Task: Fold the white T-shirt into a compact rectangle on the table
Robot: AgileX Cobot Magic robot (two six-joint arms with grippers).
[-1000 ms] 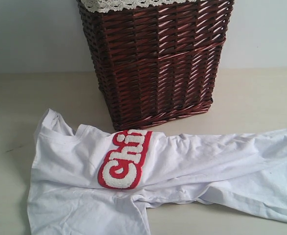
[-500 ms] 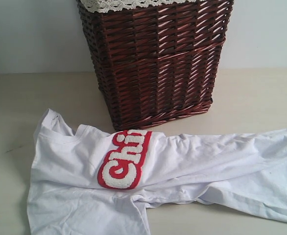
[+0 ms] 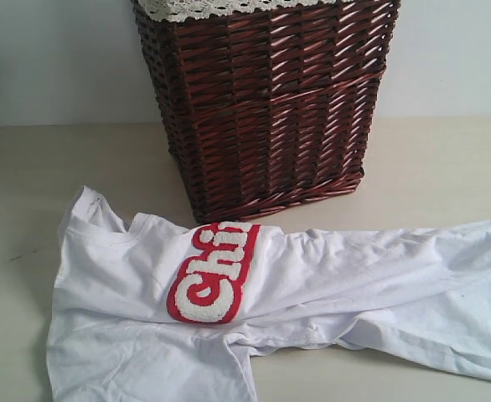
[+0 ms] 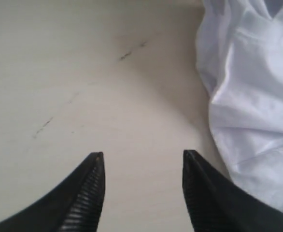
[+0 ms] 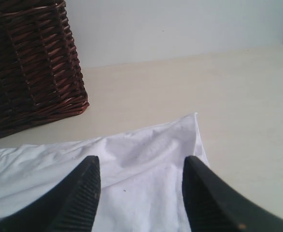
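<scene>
White T-shirt shows red lettering only in the exterior view.

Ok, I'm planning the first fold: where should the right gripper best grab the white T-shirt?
Probably the free pointed corner of the white T-shirt, lying flat on the table just ahead of the open right gripper. Come from above on the bare-table side, where its edge is exposed.
</scene>
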